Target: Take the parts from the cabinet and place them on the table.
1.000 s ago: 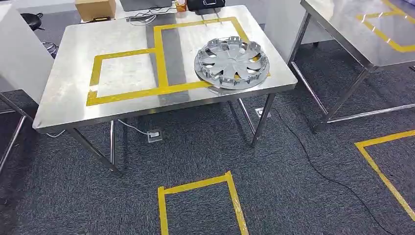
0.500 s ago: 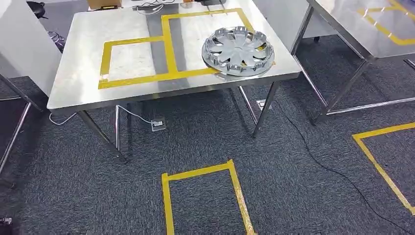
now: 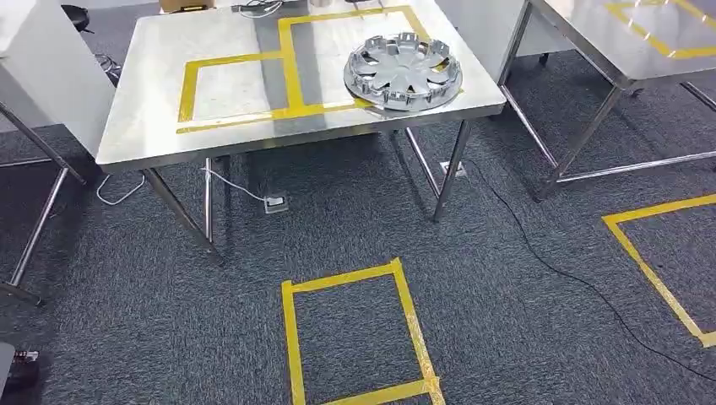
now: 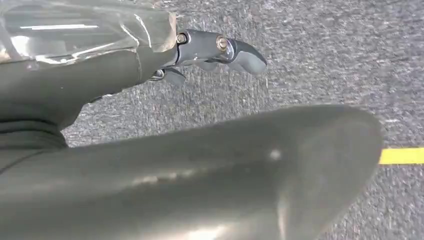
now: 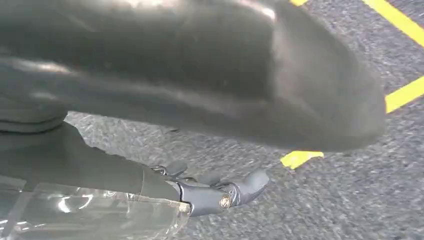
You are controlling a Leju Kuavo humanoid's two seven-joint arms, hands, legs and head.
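A silver wheel cover (image 3: 404, 72) lies flat at the right front corner of the steel table (image 3: 152, 126), across yellow tape outlines. My left hand (image 4: 210, 47) hangs over the grey carpet, fingers stretched out and apart, holding nothing. My right hand (image 5: 215, 192) hangs the same way over the carpet beside a yellow tape corner (image 5: 300, 158), with nothing in it. Both hands are far from the table.
A yellow tape square (image 3: 355, 278) marks the carpet in front of the table. A second steel table (image 3: 625, 51) stands at the right, with a black cable (image 3: 540, 253) running between them. A white panel (image 3: 42, 76) stands at the left. A floor socket (image 3: 274, 203) lies under the table.
The whole picture has shifted: the table and wheel cover now sit higher and smaller in view, and more carpet shows below. The camera moved; the wheel cover stays in place on the table.
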